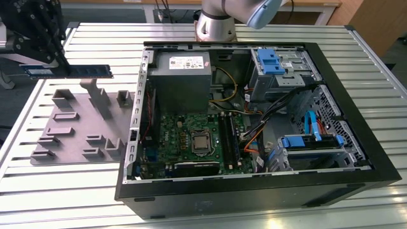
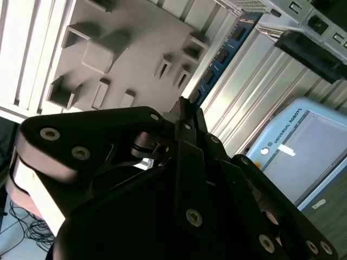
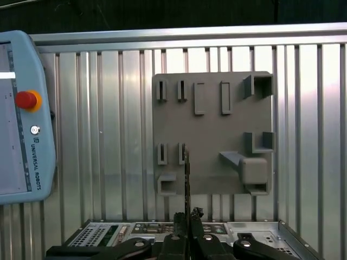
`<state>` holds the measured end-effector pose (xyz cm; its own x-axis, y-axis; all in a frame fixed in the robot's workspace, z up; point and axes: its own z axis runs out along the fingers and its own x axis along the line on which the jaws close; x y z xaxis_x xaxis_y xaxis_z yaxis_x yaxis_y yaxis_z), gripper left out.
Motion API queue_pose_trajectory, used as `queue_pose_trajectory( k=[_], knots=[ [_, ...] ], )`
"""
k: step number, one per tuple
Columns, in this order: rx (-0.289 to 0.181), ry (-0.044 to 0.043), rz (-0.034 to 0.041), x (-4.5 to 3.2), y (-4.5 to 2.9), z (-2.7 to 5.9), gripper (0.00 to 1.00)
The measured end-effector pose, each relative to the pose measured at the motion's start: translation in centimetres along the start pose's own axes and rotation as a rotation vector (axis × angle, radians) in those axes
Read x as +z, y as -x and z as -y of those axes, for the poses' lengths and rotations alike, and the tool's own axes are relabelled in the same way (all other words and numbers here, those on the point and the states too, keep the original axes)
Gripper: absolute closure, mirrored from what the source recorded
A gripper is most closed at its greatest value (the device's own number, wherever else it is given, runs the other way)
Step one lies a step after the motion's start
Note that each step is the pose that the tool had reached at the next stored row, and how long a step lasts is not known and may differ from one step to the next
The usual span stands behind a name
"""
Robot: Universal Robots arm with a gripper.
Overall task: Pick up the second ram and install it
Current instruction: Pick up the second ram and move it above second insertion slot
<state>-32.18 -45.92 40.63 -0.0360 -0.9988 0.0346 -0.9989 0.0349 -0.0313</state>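
In the exterior view my jaws grip the second ram (image 1: pixel 89 71), held level above the grey holder tray (image 1: pixel 76 129). In the second wrist view it juts beyond the jaws. In the first wrist view it shows edge-on over the worktop (image 3: pixel 108 135).

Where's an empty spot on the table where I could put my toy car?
At the exterior view's lower left, the table between the tray and the near edge is bare. So is the strip at the exterior view's right of the case. It's crowded inside the case, on the tray's blocks, and near the tray's far edge, where the gripper holds the ram.
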Motion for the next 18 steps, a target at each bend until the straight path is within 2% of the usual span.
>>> queue_pose_trajectory(
  k=[18],
  knots=[
    [0.000, 0.0000, 0.0001, 0.13, 0.16, 4.31, 0.86]
  ],
)
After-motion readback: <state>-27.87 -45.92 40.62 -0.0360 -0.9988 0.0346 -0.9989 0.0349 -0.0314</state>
